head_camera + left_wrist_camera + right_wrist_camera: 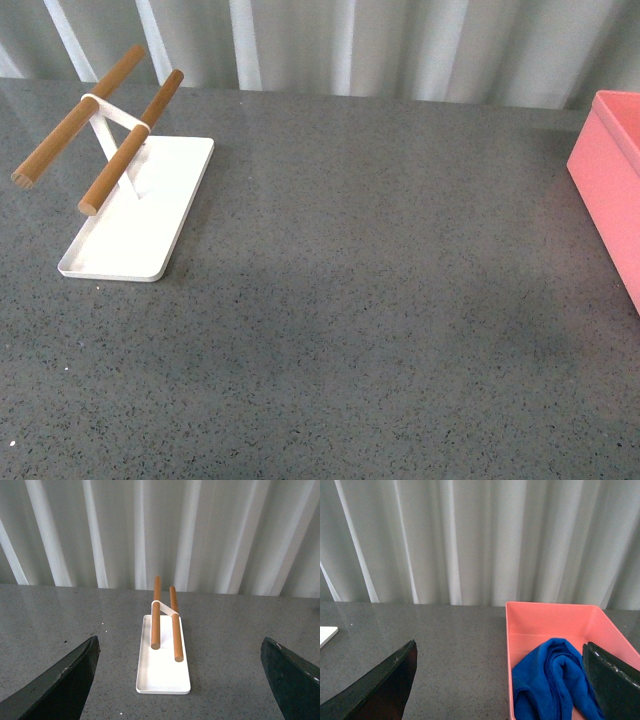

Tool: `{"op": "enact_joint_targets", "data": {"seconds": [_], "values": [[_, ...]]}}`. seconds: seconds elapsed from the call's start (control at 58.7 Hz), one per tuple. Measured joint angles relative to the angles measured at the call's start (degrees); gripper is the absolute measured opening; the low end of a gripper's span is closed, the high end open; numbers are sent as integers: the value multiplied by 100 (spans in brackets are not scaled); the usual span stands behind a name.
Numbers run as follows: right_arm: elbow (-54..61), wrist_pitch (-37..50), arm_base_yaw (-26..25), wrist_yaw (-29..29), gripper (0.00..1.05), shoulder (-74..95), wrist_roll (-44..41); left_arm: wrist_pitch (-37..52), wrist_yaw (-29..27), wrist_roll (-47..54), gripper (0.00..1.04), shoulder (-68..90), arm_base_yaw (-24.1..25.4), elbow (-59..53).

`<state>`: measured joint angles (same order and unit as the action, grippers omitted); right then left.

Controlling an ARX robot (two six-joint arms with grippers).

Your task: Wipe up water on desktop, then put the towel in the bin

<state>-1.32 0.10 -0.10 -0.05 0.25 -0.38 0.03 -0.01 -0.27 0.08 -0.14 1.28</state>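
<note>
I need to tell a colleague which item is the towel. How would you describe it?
Find the dark speckled desktop, then the pink bin at its right side. The towel is the crumpled bright blue cloth lying inside it, the only soft, blue thing there.

Speckled grey desktop (360,330), white tray (140,215) at left, pink bin (612,180) at right

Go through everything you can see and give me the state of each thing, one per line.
Towel: crumpled, lying inside the bin.
Bin: upright on the desktop, open top, holding the towel.
Desktop: no puddle visible.
White tray: flat on the desktop, nothing lying in it.
Wooden rods: raised on the tray's stand, nothing hanging on them.
Left gripper: open, holding nothing.
Right gripper: open, holding nothing.
</note>
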Motion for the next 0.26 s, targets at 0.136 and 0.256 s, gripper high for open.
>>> {"op": "enact_joint_targets", "data": {"seconds": [0.136, 0.256], "values": [[0, 0, 0, 0, 98, 0, 2, 0, 0, 0, 98, 0, 0, 0], [-2, 0, 0, 0, 98, 0, 2, 0, 0, 0, 98, 0, 0, 0]]}}
